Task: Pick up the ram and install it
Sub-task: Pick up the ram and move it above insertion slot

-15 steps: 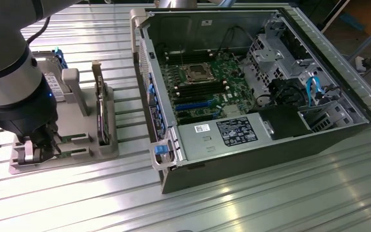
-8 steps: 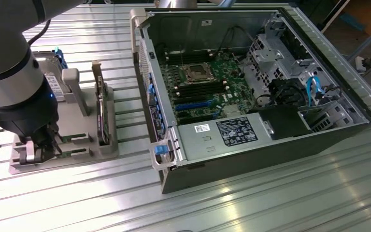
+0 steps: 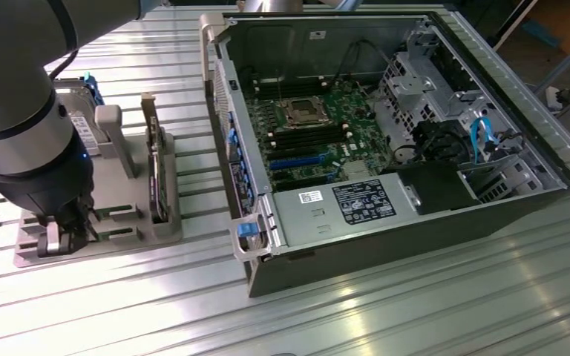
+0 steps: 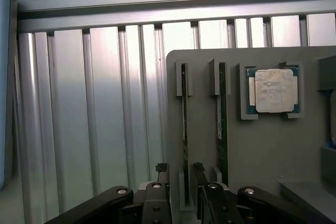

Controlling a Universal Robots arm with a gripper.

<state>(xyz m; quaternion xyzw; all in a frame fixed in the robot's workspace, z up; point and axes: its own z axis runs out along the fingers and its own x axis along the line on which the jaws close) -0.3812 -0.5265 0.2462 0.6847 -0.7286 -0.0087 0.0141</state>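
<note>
The ram, a long, thin green circuit-board stick, stands on its edge in a slot of the flat grey plastic holder tray, just beside a second stick of the same kind. I judge it light and stiff but fragile, so I would hold it gently by its two long faces, away from the contact edge. My black two-finger claw is open, one finger on each side of the ram. A square silver CPU chip lies near.
</note>
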